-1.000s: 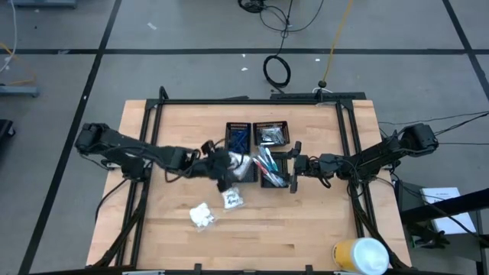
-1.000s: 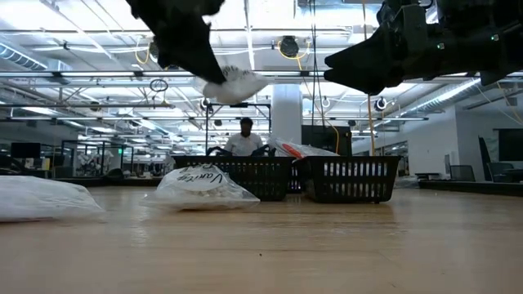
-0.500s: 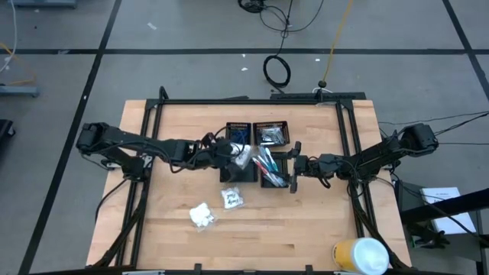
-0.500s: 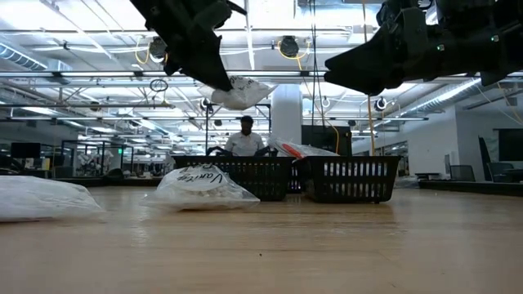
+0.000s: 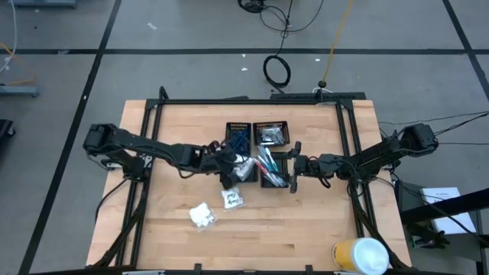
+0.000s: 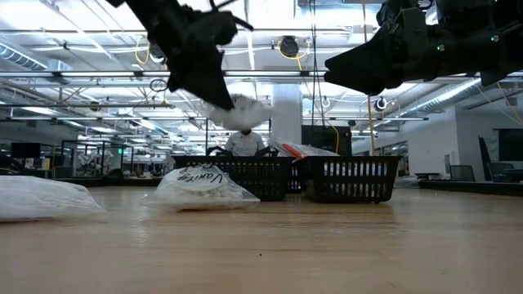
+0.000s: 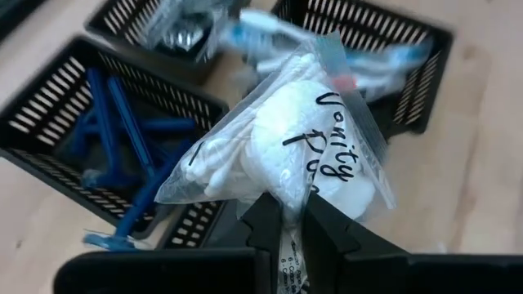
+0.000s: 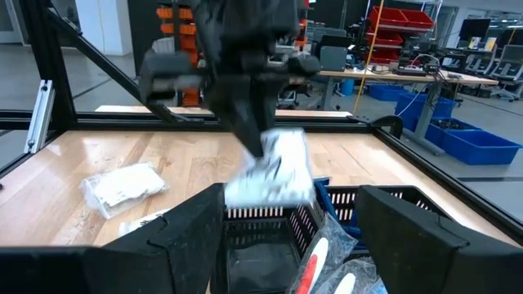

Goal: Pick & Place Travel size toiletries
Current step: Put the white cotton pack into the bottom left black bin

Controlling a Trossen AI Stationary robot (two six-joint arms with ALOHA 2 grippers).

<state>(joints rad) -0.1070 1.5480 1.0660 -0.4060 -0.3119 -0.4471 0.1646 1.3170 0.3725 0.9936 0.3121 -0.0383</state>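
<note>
My left gripper (image 5: 229, 163) is shut on a white crinkly packet (image 5: 244, 167) with black handwriting (image 7: 327, 155), above the four black mesh trays. The far left tray (image 7: 57, 122) holds blue razors (image 7: 122, 139), the far right one (image 5: 271, 134) silvery pieces, the near right one (image 5: 272, 173) toothbrushes. The near left tray (image 5: 238, 177) lies under the packet. Two more packets (image 5: 231, 198) (image 5: 202, 215) lie flat on the wood, nearer the front edge. My right gripper (image 5: 294, 168) waits open and level just right of the trays, touching nothing. My left gripper pinches the packet between its two fingers at one edge (image 7: 288, 214). The fingers (image 6: 204, 82) come slanting down from the table's left. The packet sticks out beyond the fingertips and hangs clear above the trays (image 6: 241, 110).
A large yellow-and-white cylinder (image 5: 361, 256) stands at the table's near right corner. A black frame (image 5: 252, 100) rims the tabletop. Bare wood (image 5: 290, 229) lies in front of the trays. A person (image 6: 245, 140) shows in the room beyond the table.
My left gripper has sunk toward the trays with the packet, which hangs lower above them than a second ago. It has also shifted a little toward the table's right. The hold has not changed.
</note>
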